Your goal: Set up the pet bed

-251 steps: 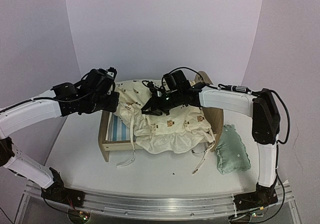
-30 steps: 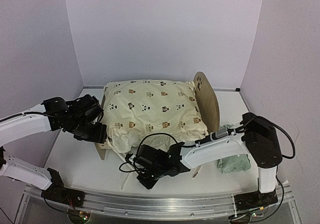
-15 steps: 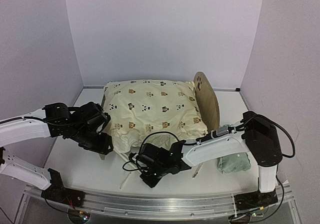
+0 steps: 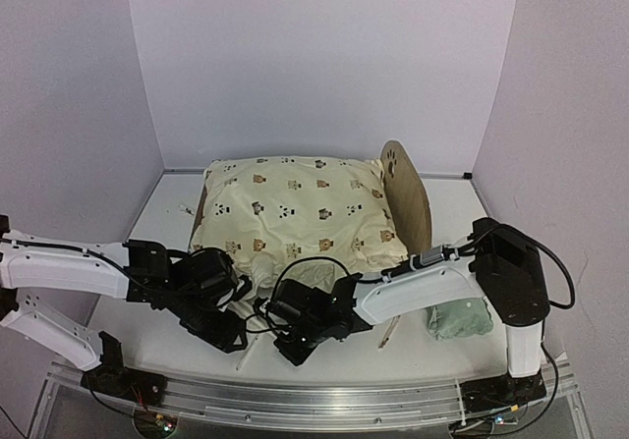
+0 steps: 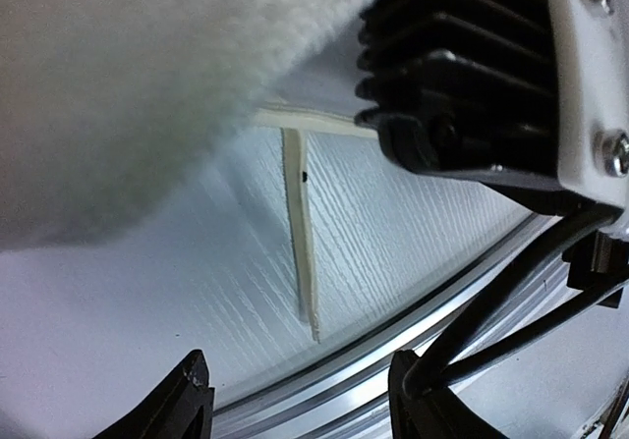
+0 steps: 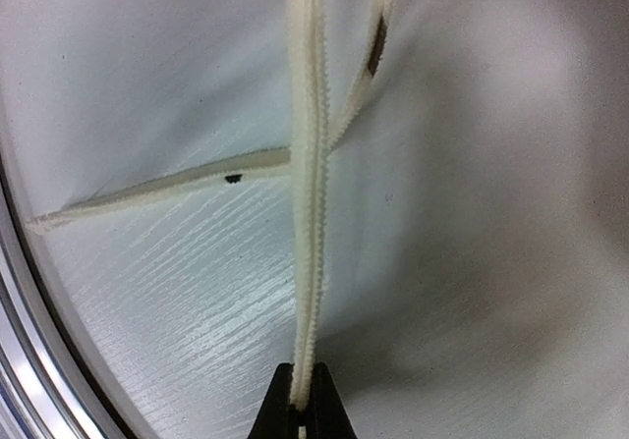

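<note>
The white-and-black left arm (image 4: 69, 267) stretches low from the left edge toward the middle. Its black wrist (image 4: 187, 280) bends downward, and the left claw (image 4: 226, 333) points at the near edge with its fingers (image 5: 187, 410) parted. The white-and-black right arm (image 4: 511, 292) rises from its base, folds at the elbow and slopes down leftward, its forearm (image 4: 413, 287) nearly level. The right claw (image 4: 293, 346) sits just beside the left one, jaws pinched tight on a thin cream fabric tie (image 6: 307, 213).
</note>
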Robot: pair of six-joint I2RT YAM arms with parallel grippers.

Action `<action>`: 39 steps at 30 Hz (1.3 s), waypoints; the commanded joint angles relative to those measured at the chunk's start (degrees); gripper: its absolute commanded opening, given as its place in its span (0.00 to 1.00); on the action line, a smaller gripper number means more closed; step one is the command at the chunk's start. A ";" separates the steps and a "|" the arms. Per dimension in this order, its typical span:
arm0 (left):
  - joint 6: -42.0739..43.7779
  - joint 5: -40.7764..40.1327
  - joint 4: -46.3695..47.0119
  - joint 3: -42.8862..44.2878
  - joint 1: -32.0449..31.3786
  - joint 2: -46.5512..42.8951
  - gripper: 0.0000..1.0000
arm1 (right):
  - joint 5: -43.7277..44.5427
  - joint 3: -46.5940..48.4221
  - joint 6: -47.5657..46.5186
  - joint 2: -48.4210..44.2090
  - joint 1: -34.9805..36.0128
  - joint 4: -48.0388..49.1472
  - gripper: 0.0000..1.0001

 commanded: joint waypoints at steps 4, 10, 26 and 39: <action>-0.53 0.68 7.08 -1.88 -0.48 1.32 0.61 | 0.15 -3.37 3.00 -1.55 -2.59 -0.24 0.00; 0.38 1.62 10.95 -4.24 -0.61 4.06 0.52 | -5.90 -3.73 4.14 -0.99 -4.53 0.42 0.00; 0.00 6.19 13.28 -5.55 -4.57 10.11 0.38 | -9.32 -1.78 5.51 0.99 -4.54 0.39 0.00; -3.00 -1.99 8.15 -1.80 -7.19 13.44 0.00 | -11.80 -1.49 6.29 1.15 -4.54 0.46 0.00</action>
